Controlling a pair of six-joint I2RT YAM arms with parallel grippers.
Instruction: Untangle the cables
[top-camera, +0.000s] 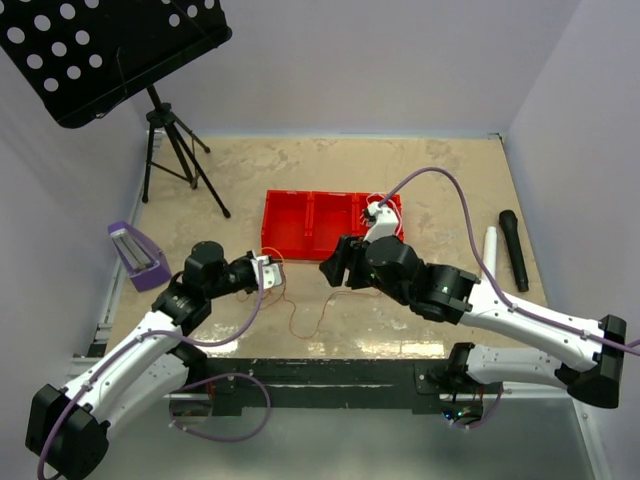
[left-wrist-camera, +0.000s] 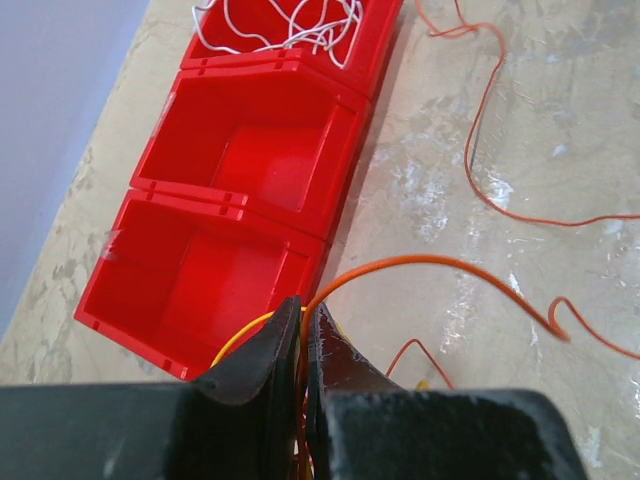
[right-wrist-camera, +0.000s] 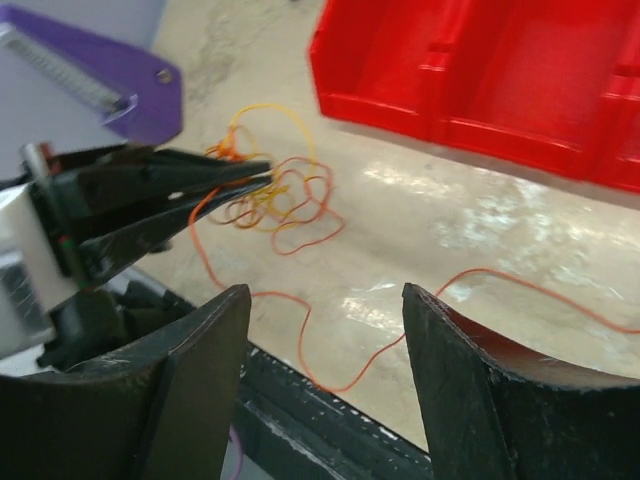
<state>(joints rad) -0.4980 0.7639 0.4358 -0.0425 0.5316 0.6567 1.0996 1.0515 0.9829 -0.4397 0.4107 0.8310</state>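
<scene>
Evidently clamps the left gripper (left-wrist-camera: 303, 312) tight around an orange cable (left-wrist-camera: 430, 259), likely anchoring the tangle (right-wrist-camera: 270, 195) lying just near of the red bin (left-wrist-camera: 260, 160); spreads the right gripper (right-wrist-camera: 325, 370) wide, empty, beside it.

your glossy red plastic three-compartment tray (left-wrist-camera: 345, 150) is one flat red all over. the thin string-like cable (left-wrist-camera: 290, 25) piled in it is white. you also have a thin orange cable (left-wrist-camera: 420, 259) and a thin yellow strand (left-wrist-camera: 240, 333); some loops of the tangle look darker, nearer red. your flat tabletop (top-camera: 420, 170) is beige, marbled with pale shiny blotches. the left gripper (left-wrist-camera: 303, 312) and right gripper (right-wrist-camera: 325, 300) are plain black. the perforated metal music stand (top-camera: 110, 50) is black, patterned with rows of round holes. the small wedge-shaped block (top-camera: 135, 258) is purple with a grey ribbed strip. the stick microphone (top-camera: 514, 250) is black, the tube (top-camera: 490, 250) next to it white.
</scene>
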